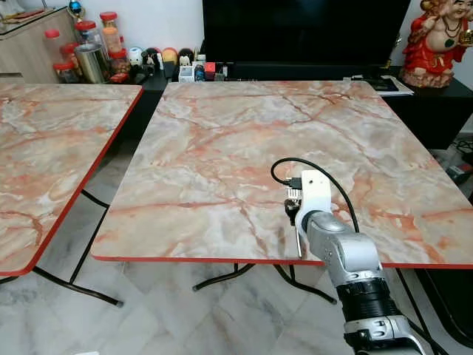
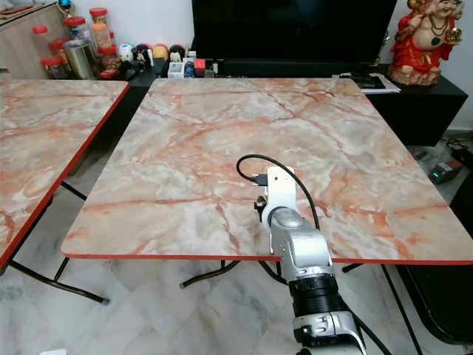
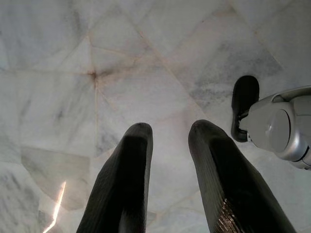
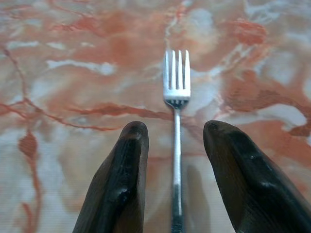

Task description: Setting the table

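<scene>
Marble-patterned table (image 1: 222,148), red-edged, stretches out ahead of the right gripper (image 4: 176,141), which hangs just inside the near edge. A second table of the same kind (image 1: 44,163) stands well off to the left, a gap of floor between the two.

Right arm reaches forward, wrist low over the top. Its two fingers (image 4: 121,179) are spread apart with a fork (image 4: 177,145) lying between them — tines pointing away from the gripper, handle running back under the wrist. Fork appears to rest flat on the marble, touching neither finger, though the handle's near end is cut off from sight.

Left gripper (image 3: 170,160) hangs idle over the floor tiles, fingers parted, nothing between them.

Step in hand, by my reading: placing the fork — set down and let go. The next move calls for lifting the gripper straight back and up without dragging the handle.
</scene>
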